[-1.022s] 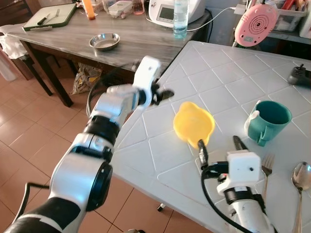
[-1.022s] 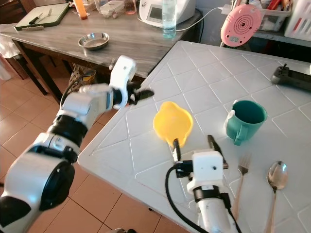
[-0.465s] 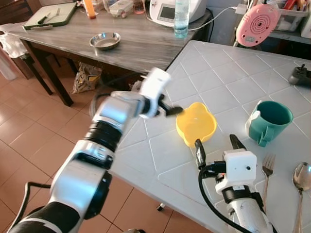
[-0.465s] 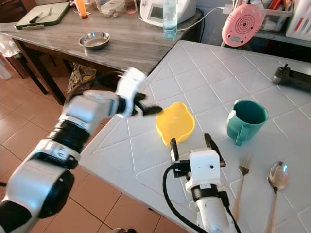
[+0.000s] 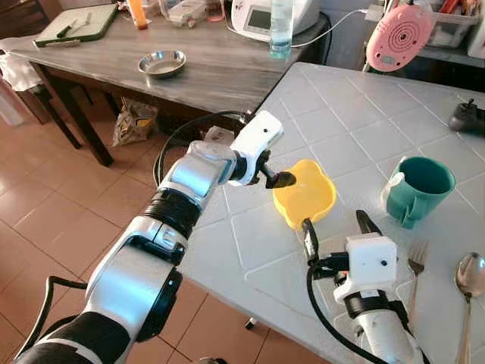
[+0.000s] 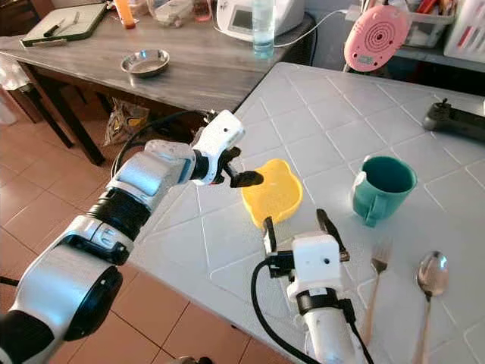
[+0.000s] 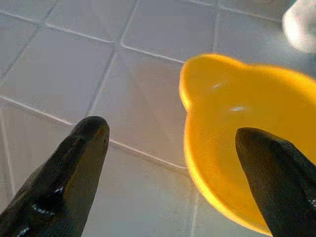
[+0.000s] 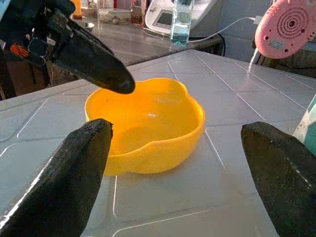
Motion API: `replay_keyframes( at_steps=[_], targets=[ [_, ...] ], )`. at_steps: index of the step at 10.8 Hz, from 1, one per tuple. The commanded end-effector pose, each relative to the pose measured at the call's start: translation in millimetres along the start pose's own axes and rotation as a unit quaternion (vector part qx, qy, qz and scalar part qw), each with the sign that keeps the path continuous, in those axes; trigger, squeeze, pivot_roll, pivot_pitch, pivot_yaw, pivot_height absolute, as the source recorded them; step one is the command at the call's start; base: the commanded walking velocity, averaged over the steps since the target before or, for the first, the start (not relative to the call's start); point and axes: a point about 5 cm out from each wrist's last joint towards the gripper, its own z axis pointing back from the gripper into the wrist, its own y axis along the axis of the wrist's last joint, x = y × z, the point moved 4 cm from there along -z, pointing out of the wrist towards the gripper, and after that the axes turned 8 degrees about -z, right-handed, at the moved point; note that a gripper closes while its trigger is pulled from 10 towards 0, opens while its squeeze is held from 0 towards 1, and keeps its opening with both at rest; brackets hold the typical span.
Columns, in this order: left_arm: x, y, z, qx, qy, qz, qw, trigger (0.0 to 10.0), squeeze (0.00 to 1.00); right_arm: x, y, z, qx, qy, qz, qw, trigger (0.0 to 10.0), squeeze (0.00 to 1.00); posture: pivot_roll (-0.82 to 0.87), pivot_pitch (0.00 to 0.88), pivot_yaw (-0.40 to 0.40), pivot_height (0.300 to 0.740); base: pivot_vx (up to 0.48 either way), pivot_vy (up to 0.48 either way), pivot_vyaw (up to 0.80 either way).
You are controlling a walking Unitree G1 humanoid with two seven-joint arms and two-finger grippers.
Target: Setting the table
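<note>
Two grippers work over a white tiled table [image 5: 356, 144], and I see both with fingers spread wide, holding nothing. My left gripper [image 7: 173, 168] reaches in over the table's left edge and hovers at the rim of a yellow bowl [image 5: 305, 194]: one black finger [image 7: 79, 163] is over bare tile outside the bowl, and the other sits above the bowl's inside, so the rim lies between them. I cannot tell whether either finger touches the bowl. My right gripper [image 6: 301, 230] is just short of the bowl on its near side, pointing at it, the bowl ahead and off to the left, in line with its left finger and not touching it. Beyond the right gripper's outer finger stands a teal mug [image 5: 417, 187], upright, handle towards me. Closer in, beside my right arm, a fork [image 5: 416, 262] and a spoon [image 5: 469, 276] lie flat on the tile, side by side, apart from the bowl.
</note>
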Motion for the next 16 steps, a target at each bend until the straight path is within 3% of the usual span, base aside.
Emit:
replay_keyframes(
  at_steps=[1,4,5,6,10,16],
  targets=[
    [-2.3,4,0.2,-0.004,0.000,-0.007,1.000,10.0,1.00,-1.8,-2,1.3,-0.006,0.001,0.000,1.000,10.0,0.00,0.00,0.108,0.110,0.740,0.000,0.000,0.00],
    [10.6,-1,-7.0,-0.012,-0.034,0.001,0.999,10.0,1.00,-3.3,-2,1.1,-0.006,0.000,-0.001,1.000,10.0,0.00,0.00,0.111,0.117,0.740,0.000,0.000,0.00],
    [16.4,-2,-9.2,-0.010,-0.050,0.008,0.999,4.2,0.55,-3.7,-3,1.6,-0.006,-0.001,-0.003,1.000,10.0,0.00,0.00,0.111,0.121,0.740,0.000,0.000,0.00],
    [20.5,-1,-10.6,-0.005,-0.062,0.019,0.998,0.0,0.00,-4.3,-3,1.7,-0.006,-0.002,-0.003,1.000,10.0,0.00,0.00,0.113,0.124,0.740,0.000,0.000,0.00],
    [18.7,-10,-10.4,-0.017,-0.061,0.031,0.998,0.0,0.00,-5.5,-4,3.6,-0.009,-0.005,-0.005,1.000,10.0,0.00,0.00,0.115,0.133,0.740,0.000,0.000,0.00],
    [10.9,-11,-8.5,-0.022,-0.041,0.015,0.999,0.0,0.00,-5.9,-5,3.1,-0.010,-0.002,-0.004,1.000,10.0,0.00,0.00,0.109,0.132,0.740,0.000,0.000,0.00]
  ],
)
